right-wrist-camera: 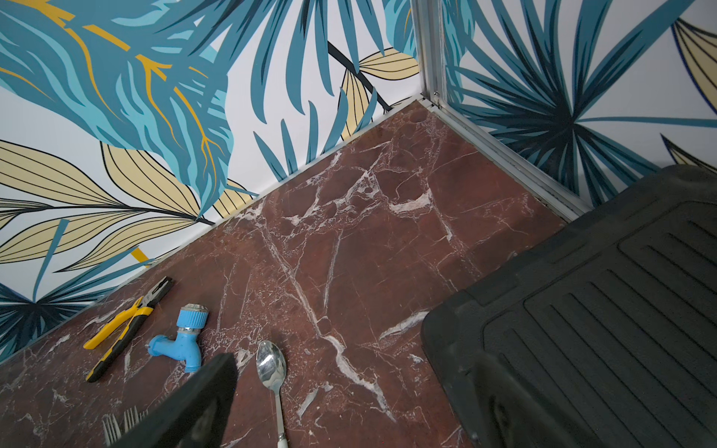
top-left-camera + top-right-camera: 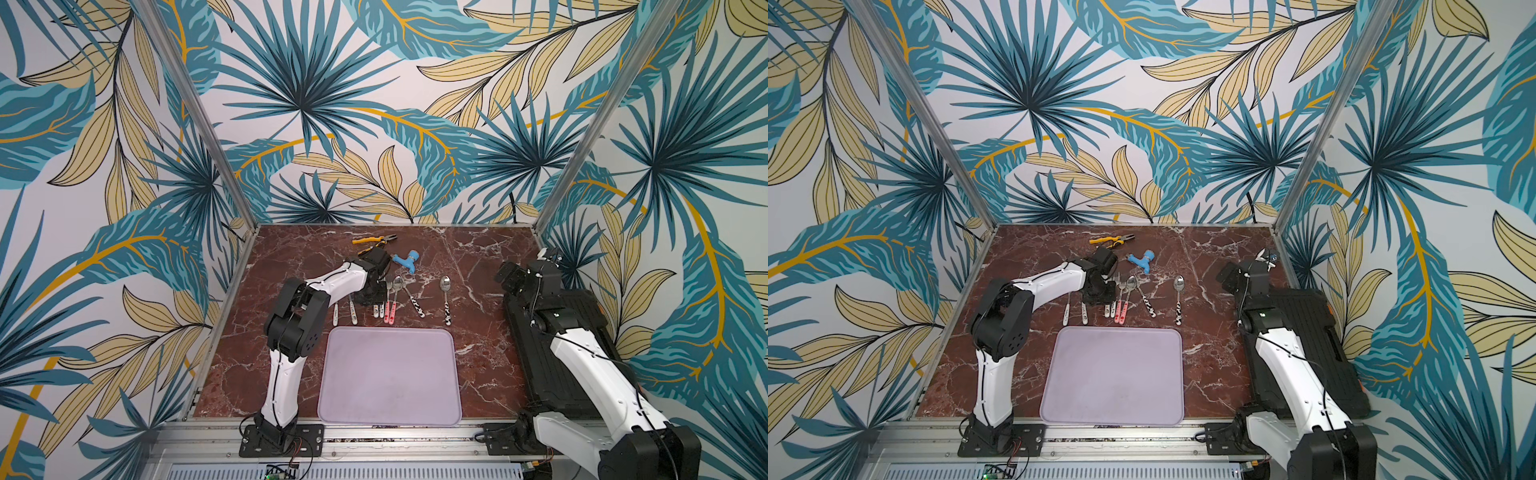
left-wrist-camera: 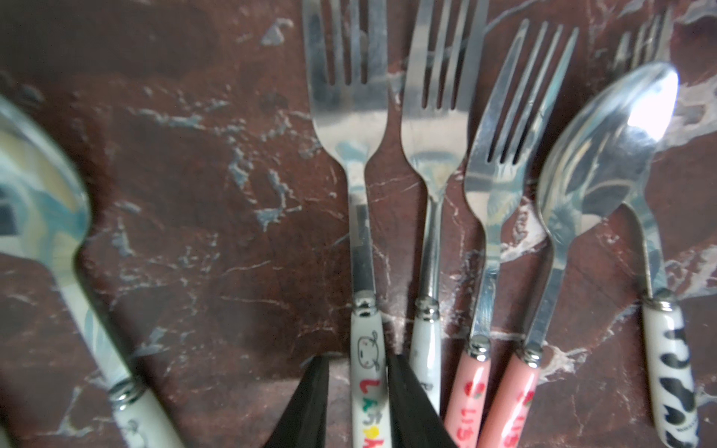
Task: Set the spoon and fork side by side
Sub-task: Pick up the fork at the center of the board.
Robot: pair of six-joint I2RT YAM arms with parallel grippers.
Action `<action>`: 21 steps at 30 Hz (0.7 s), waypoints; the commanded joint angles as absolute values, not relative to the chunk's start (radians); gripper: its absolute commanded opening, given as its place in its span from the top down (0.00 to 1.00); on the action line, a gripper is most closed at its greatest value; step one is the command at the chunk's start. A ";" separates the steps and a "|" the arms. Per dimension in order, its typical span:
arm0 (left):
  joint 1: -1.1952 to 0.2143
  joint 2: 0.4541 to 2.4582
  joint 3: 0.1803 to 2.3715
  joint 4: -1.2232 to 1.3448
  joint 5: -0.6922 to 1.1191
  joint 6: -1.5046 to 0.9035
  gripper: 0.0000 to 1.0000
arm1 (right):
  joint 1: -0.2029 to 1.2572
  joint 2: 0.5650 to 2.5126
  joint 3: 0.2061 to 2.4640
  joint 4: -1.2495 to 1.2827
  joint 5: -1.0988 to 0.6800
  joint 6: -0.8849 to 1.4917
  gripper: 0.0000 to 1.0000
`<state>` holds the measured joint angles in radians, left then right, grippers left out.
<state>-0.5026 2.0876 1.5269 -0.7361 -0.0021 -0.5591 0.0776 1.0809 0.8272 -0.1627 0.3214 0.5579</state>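
**A:** What sits closest to the lens?

**B:** The left gripper (image 3: 357, 360). Its black fingers (image 3: 310, 399) are set narrow on either side of the white-handled fork (image 3: 359, 217). One finger looks to touch the handle, and a sliver of marble table (image 3: 194, 194) shows beside the other.

**A:** And off to that gripper's left?

**B:** A white-handled spoon (image 3: 42, 186), lying flat, well apart from the fork.

**A:** To its right?

**B:** Just beside it is a second white fork (image 3: 434, 155), then a pink-handled fork (image 3: 500, 174). After that a pink-handled spoon (image 3: 605, 155) has its bowl over the neck of a piece with a cow-patterned handle (image 3: 671, 368). Farther right, a cow-patterned spoon (image 2: 445, 291) lies alone.

**A:** The other hand?

**B:** The right gripper (image 2: 505, 276) is spread wide and holds nothing, at the corner of a black case (image 2: 582, 332).
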 commanded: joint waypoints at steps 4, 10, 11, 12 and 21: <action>-0.503 2.121 1.570 -0.801 -0.040 -0.532 0.83 | 0.078 1.081 0.812 -0.182 0.343 0.564 0.00; -0.502 2.103 1.582 -0.827 -0.048 -0.510 1.00 | 0.078 1.080 0.814 -0.185 0.343 0.566 0.01; -0.504 2.093 1.579 -0.827 -0.049 -0.508 1.00 | 0.078 1.078 0.813 -0.184 0.343 0.566 0.01; -0.504 2.080 1.574 -0.826 -0.049 -0.507 1.00 | 0.078 1.077 0.814 -0.185 0.343 0.565 0.01; -0.527 1.864 1.445 -0.822 -0.029 -0.493 1.00 | 0.079 1.057 0.812 -0.193 0.349 0.564 0.00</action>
